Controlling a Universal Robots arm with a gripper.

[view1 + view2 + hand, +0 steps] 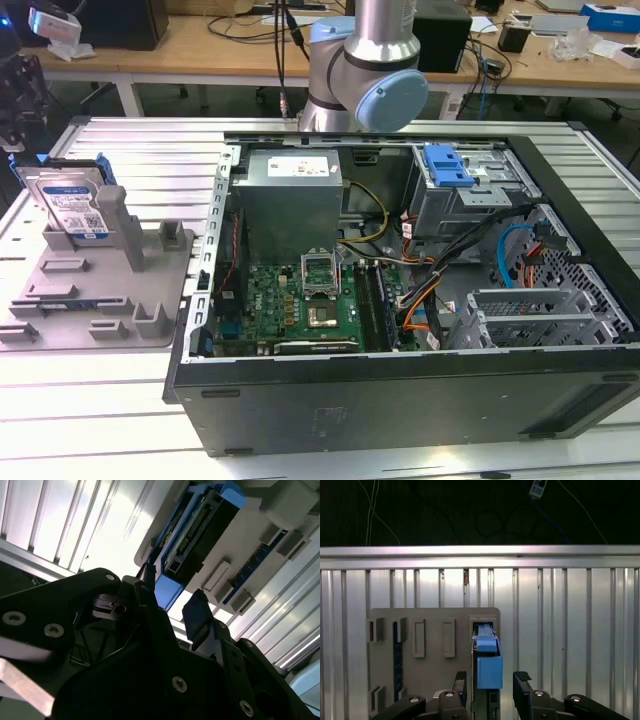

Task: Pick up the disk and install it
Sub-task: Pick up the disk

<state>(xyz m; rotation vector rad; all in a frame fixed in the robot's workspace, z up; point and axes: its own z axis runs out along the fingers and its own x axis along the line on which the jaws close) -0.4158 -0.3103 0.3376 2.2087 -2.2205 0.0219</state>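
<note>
1. The gripper point(492, 690) hangs wide open and holds nothing. In both wrist views its two dark fingers point(522, 687) stand either side of the disk's blue end, with a clear gap on each side and no contact.
2. The disk point(489, 670) stands on edge in a slot of the slotted grey holder point(435, 675). The second wrist view shows its dark connector edge and blue carrier frame point(205, 525).
3. In the exterior view the disk point(72, 205) leans slightly at the far end of the holder point(110, 300), label side showing. This is at the exterior view's left, well apart from the computer.
4. The holder lies flat on the ribbed metal table point(150, 160).
5. At the exterior view's right, the open computer case point(400, 390) lies on its side on the same table, with the green motherboard point(300, 300) exposed.
6. Deeper inside the case sit the grey power supply box point(290, 200) and a drive cage with a blue latch tab point(447, 165).
7. Beyond the case rises the robot arm point(365, 70).
8. Behind the arm are wooden benches point(220, 45).
</note>
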